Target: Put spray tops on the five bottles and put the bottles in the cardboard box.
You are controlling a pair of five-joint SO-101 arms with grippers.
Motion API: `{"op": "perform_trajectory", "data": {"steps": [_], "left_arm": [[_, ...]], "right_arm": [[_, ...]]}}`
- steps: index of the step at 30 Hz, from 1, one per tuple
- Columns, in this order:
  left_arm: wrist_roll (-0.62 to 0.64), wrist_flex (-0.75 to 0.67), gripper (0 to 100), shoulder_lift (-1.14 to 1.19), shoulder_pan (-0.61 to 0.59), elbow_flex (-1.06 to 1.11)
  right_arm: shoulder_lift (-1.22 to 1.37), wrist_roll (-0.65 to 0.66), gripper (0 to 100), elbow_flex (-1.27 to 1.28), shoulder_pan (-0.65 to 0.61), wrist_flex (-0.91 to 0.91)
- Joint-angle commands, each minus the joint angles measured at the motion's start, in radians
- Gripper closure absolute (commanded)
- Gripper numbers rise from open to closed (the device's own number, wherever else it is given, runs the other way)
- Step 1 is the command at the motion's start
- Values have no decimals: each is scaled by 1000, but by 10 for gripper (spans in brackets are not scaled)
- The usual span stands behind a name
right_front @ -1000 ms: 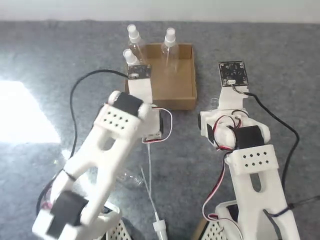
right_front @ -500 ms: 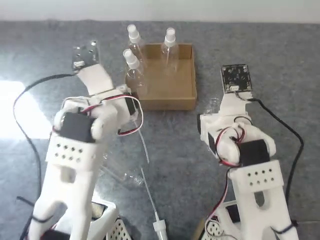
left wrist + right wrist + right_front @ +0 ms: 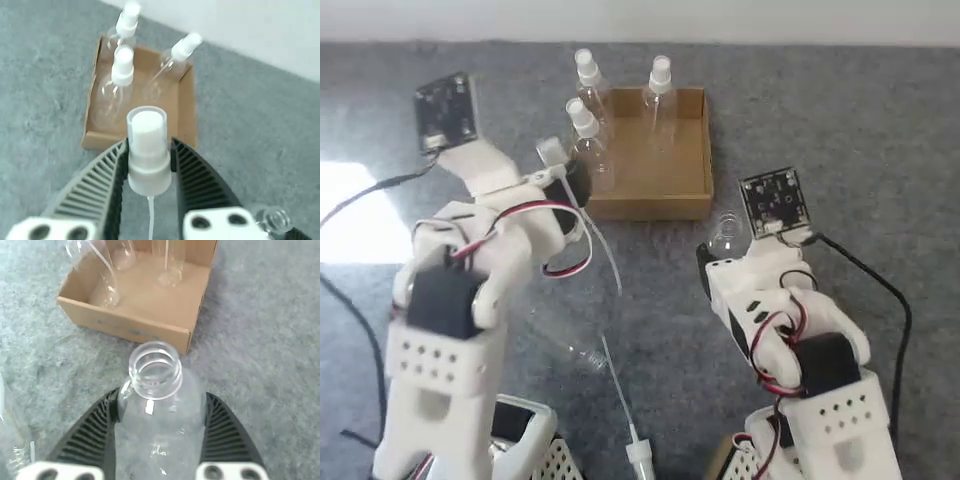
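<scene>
The left arm [image 3: 450, 300] extends forward over the grey speckled table [image 3: 880, 120], with its wrist angled toward the open brown cardboard box [image 3: 697, 150]. The left gripper [image 3: 556, 168] sits just beside the box's near left corner. Its jaws are closed on a white plastic spray top [image 3: 146, 127] and grip the collar from both sides. A thin dip tube [image 3: 605, 258] trails from the top down toward the table.

The right arm [image 3: 810, 360] extends forward alongside. The right gripper [image 3: 161, 407] is just off the box's near right corner and does not touch it. Its jaws clamp both sides of an uncapped clear plastic bottle [image 3: 155, 385], which is held upright with the open neck facing up.

Three capped bottles [image 3: 588, 135] stand upright inside the box, two at the far wall and one nearer the left wall.

A further clear bottle [image 3: 570, 348] lies on the table. The left arm partly covers it, and its outline is hard to make out. A second spray top [image 3: 637, 452] lies on the table between the arm bases.

In the right wrist view, the frame edge cuts off the held bottle's lower body. In the left wrist view, it cuts off the dip tube.
</scene>
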Motion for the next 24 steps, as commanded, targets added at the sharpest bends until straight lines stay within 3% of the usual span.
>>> {"op": "perform_trajectory", "data": {"steps": [1, 24], "left_arm": [[11, -32, 989, -72, 2, -15], [101, -117, 989, -100, 41, -130]], "right_arm": [[-84, 83, 929, 37, -16, -65], [-148, 95, 929, 110, -156, -88]]}}
